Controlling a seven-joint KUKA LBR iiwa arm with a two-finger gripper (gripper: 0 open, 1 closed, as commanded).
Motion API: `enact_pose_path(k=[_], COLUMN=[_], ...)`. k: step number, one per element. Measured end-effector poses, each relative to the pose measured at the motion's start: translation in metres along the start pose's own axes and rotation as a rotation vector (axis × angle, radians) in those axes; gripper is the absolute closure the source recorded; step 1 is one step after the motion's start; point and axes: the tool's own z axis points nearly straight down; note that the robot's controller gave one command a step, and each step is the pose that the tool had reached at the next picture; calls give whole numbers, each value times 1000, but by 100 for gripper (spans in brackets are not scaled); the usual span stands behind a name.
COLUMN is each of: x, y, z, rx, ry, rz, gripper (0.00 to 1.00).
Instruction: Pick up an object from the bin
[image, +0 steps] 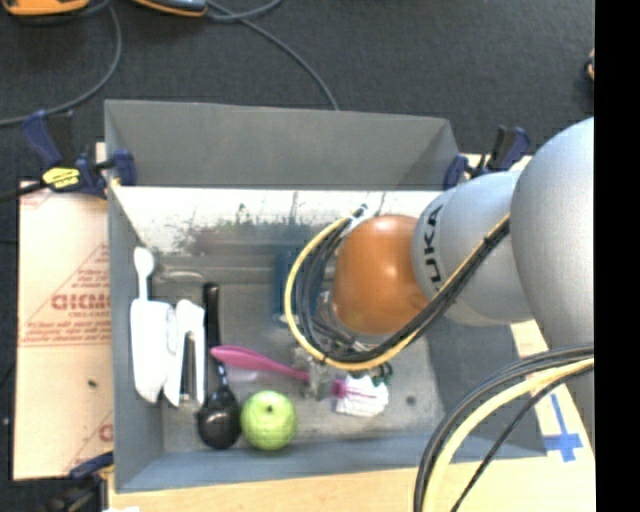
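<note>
- Pink stick (258, 362): a thin, smooth piece that looks like plastic. It lies flat on the floor of the bin (280, 150), in the near middle part. Its left end is wider and its right end points to the pincer.
- The pincer (320, 381) is low in the bin, at the right end of the pink stick. It seems to touch that end or to be just beside it; I cannot tell which.
- How wide the pincer stands I cannot tell, because the round orange cover (372, 272) and the loop of cables (300, 300) hide most of it. I see nothing clearly held in it.
- A small white packet (362, 398) with a pink mark lies just right of the pincer. It looks soft and crumpled.
- A green apple (268, 420), round and shiny, lies near the front wall, left of and below the pincer.
- A black tool (217, 424) touches the apple on its left. It has a glossy round head and a straight handle that runs toward the back.
- White plastic pieces (160, 345) lie together at the left wall, well apart from the pincer.
- The bin is grey metal, and its back wall shows dark scratches.
</note>
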Motion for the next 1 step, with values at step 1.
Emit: enact_pose_path(k=[1], x=[-15], y=[12], z=[0], rx=[-3], ry=[-10], rz=[-150], gripper=[100])
